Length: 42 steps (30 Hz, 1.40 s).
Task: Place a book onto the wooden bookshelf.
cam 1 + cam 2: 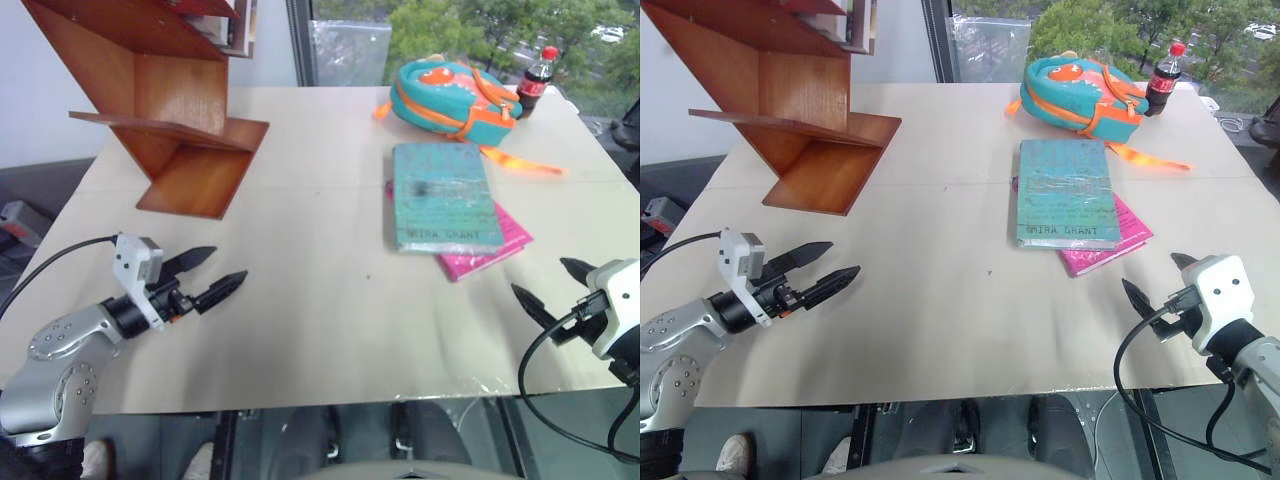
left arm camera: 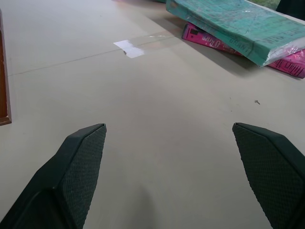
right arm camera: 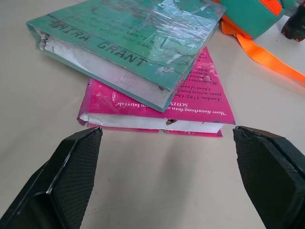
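The teal-green book [image 1: 442, 196] lies flat on the table, right of centre, stacked on a smaller pink book [image 1: 487, 246]; the right wrist view shows its page edge [image 3: 114, 71] up close. The wooden bookshelf [image 1: 165, 100] stands at the table's far left corner, with slanted boards and flat ledges. My left gripper [image 1: 212, 277] hovers open over the near left part of the table, in front of the shelf and well left of the books. Near the table's front right edge my right gripper [image 1: 553, 288] is open, a short way in front of the pink book, with nothing between its fingers.
A teal and orange bag [image 1: 450, 97] with a loose orange strap [image 1: 525, 162] lies behind the books. A cola bottle [image 1: 536, 80] stands at the far right corner. The beige table [image 1: 320, 300] has bare surface between shelf and books. A window runs behind the table.
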{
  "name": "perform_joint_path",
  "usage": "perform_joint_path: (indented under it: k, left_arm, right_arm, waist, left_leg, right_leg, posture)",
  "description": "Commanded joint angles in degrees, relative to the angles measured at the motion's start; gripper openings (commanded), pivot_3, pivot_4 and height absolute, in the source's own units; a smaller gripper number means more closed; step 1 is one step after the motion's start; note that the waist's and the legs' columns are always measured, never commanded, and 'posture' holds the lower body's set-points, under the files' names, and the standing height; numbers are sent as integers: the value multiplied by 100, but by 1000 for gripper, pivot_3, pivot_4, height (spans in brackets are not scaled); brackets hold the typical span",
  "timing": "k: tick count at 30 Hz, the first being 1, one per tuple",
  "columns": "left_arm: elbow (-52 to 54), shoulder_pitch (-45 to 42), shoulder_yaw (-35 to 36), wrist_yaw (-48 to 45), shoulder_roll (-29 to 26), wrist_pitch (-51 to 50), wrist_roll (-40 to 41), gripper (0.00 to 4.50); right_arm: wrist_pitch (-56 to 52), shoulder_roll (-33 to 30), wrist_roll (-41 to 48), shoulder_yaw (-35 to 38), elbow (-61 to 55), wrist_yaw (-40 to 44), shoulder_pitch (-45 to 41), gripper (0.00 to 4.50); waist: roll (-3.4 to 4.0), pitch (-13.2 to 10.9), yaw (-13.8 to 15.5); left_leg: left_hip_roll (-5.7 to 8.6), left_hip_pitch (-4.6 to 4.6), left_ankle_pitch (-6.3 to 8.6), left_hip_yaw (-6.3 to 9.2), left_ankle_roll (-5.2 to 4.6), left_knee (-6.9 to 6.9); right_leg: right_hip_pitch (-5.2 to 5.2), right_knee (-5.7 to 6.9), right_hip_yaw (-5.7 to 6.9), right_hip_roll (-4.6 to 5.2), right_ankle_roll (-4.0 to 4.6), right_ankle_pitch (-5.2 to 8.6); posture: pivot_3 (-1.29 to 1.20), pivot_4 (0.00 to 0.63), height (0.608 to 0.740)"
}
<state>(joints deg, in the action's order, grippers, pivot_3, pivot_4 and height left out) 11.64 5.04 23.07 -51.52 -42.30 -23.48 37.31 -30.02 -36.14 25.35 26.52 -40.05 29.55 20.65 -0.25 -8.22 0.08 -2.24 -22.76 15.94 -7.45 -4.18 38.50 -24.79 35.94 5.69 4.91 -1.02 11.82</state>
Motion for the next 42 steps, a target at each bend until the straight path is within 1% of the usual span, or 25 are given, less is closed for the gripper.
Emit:
perform_joint_path:
  k: [1, 5, 8, 11, 13, 15, 16, 18, 19, 20, 21, 22, 25, 28, 30, 34, 37, 42]
  left_arm:
    - [-3, -171, 127, -89, -83, 64, 49, 4453]
    - [34, -412, 65, -86, 10, 29, 156, 4453]
    - [77, -463, 63, -59, 44, 15, 174, 4453]
    - [181, -483, 50, -103, 77, 15, 239, 4453]
    - [291, -452, -11, -191, 95, 29, 272, 4500]
    - [416, -428, -84, -280, 99, 42, 288, 4500]
    - [466, -442, -120, -307, 107, 20, 320, 4500]
    - [553, -501, -233, -350, 120, 4, 327, 4500]
    - [585, -539, -288, -358, 127, -3, 327, 4500]
    - [592, -567, -325, -373, 128, 16, 308, 4500]
    - [610, -602, -360, -378, 127, 24, 305, 4500]
    - [632, -640, -387, -369, 126, 15, 310, 4500]
    - [697, -738, -450, -346, 109, -14, 321, 4500]
    - [714, -744, -459, -343, 108, -3, 307, 4500]
    - [753, -709, -455, -326, 114, 17, 296, 4500]
    - [922, -543, -370, -202, 154, 28, 307, 4500]
    - [1127, -354, -298, -46, 203, 12, 341, 4500]
    - [1356, -83, -147, 118, 219, -21, 435, 4500]
  right_arm:
    - [-67, -91, 73, 142, -156, 3, -117, 4500]
    - [-447, -326, 32, -90, -44, -30, -451, 4500]
    - [-694, -277, 248, -78, 7, -88, -681, 4500]
    - [-823, -251, 254, -141, 220, -207, -1008, 4500]
    - [-1025, -227, 331, -148, 533, -335, -1375, 3981]
    - [-1196, -239, 383, -160, 818, -418, -1773, 3225]
    - [-1244, -286, 322, -239, 1009, -461, -2026, 2698]
    - [-1258, -482, 68, -597, 1610, -426, -2667, 1724]
    - [-1277, -582, -94, -822, 1989, -418, -3041, 1392]
    - [-1322, -659, -221, -1004, 2298, -418, -3327, 737]
    - [-1240, -766, -466, -1281, 2727, -388, -3668, 394]
    - [-1103, -834, -689, -1516, 3150, -349, -3989, 201]
    - [-533, -848, -1244, -2195, 4752, -24, -5142, 201]
    - [458, -635, -1714, -2715, 6584, 445, -6218, 201]
    - [1149, -403, -1947, -2919, 7776, 708, -6901, 201]
    - [2288, 34, -2344, -3175, 9467, 1102, -7865, 201]
    - [2946, 279, -2535, -3252, 10242, 1373, -8182, 201]
    - [3511, 442, -2555, -3129, 10566, 1781, -8222, 201]
  waist:
    - [0, 0, 1]
    - [-1, 0, 8]
    - [-1, 0, 9]
    - [-2, 1, 7]
    - [-4, 0, 5]
    - [-5, 0, 3]
    - [-5, 0, 3]
    - [-4, -1, -7]
    - [-2, -2, -28]
    - [-1, -2, -47]
    - [-2, -2, -57]
    - [-2, -2, -71]
    - [-2, -4, -94]
    - [2, -7, -122]
    - [1, -7, -114]
    - [8, -15, -136]
    - [8, -15, -144]
    - [14, -18, -125]
  left_leg:
    - [0, 0, 0, 0, 0, 0]
    - [0, 1, 0, -1, 0, 3]
    - [0, 1, 0, 0, 0, 5]
    - [0, 0, 0, 0, 0, 4]
    - [2, -1, -1, -3, -1, 5]
    - [3, 0, -1, -6, -1, 7]
    - [4, 0, -1, -9, -1, 8]
    - [3, 1, -1, -8, -1, 8]
    - [3, 1, -1, -10, -1, 9]
    - [3, 2, -1, -12, -2, 9]
    - [4, 3, -1, -11, -2, 10]
    - [2, 2, -1, -9, -2, 10]
    - [3, 2, -2, -17, -2, 14]
    - [3, 3, -2, -23, -3, 16]
    - [2, -3, -2, -21, -2, 13]
    - [0, -4, -3, -27, -1, 12]
    - [0, -7, -2, -26, -1, 10]
    - [0, -8, -2, -24, 0, 10]
  right_leg:
    - [0, 0, 0, 0, 0, 0]
    - [1, 1, 2, 0, 0, 0]
    - [1, 2, 0, -1, 1, 0]
    - [0, 2, -1, -3, -5, -4]
    - [0, 2, 1, -3, -12, -8]
    - [1, 2, 4, -3, -12, -9]
    - [0, 2, 4, -2, -11, -8]
    - [0, 2, 4, -3, -10, -9]
    - [0, 3, 4, -4, -10, -9]
    - [-1, 6, 4, -4, -9, -8]
    - [-1, 7, 5, -4, -8, -9]
    - [0, 9, 4, -6, 1, -17]
    - [-2, 10, 7, -9, 7, -22]
    - [-4, 10, 2, -13, 0, -27]
    - [-7, 8, 4, -16, 1, -28]
    - [-9, 7, 3, -17, 0, -30]
    - [-8, 4, 7, -11, -1, -29]
    - [-5, 5, 15, -4, -1, -30]
  posture:
    - [0, 150, 740]
    - [0, 150, 740]
    - [0, 150, 740]
    - [0, 150, 740]
    - [0, 150, 740]
    - [0, 150, 740]
    - [0, 150, 740]
    - [0, 150, 740]
    - [0, 150, 740]
    - [0, 150, 740]
    - [0, 150, 740]
    - [0, 150, 740]
    - [0, 150, 740]
    - [0, 150, 740]
    - [0, 150, 740]
    - [0, 150, 740]
    - [0, 150, 740]
    - [0, 150, 740]
